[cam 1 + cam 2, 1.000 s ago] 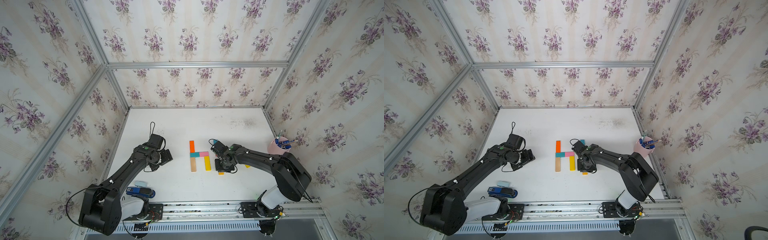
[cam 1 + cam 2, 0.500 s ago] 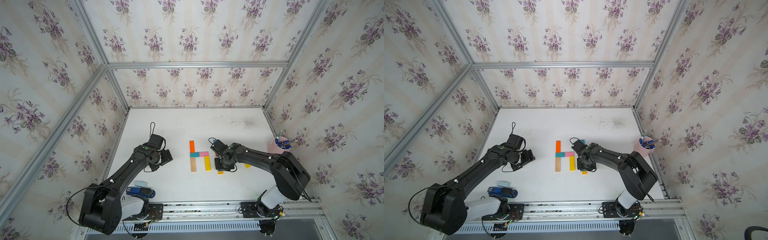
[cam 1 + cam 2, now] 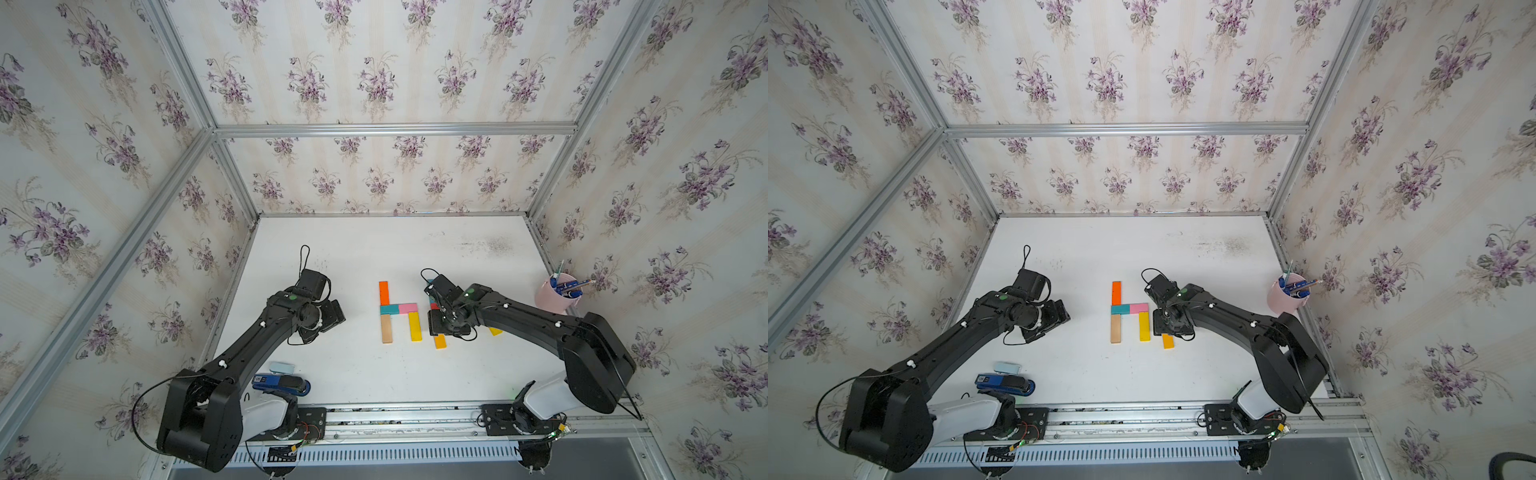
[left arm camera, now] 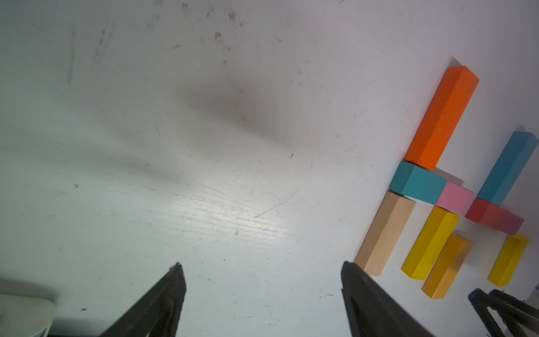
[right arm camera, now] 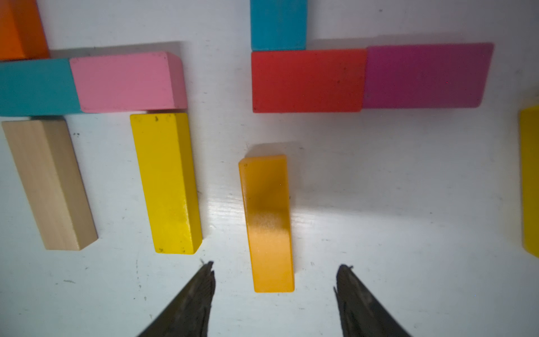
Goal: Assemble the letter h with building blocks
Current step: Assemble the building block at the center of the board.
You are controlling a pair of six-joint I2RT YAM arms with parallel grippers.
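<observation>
Since my right hand [image 5: 276, 265] is open and empty at the end of the long amber wooden block [image 5: 268, 221], lying flat on the white surface [image 5: 393, 204] just short of the short red block [image 5: 306, 81], I'd nudge it flush.

Just right of the letter h [image 3: 399, 308] lies a loose block [image 3: 439, 341], parallel to its leg, not touching. Further right sits a second cluster of blocks [image 5: 309, 80], farthest right a pen cup [image 3: 555, 296]. Left of the h and nearer the front lie a stapler [image 3: 282, 382] and pad [image 3: 281, 367].
</observation>
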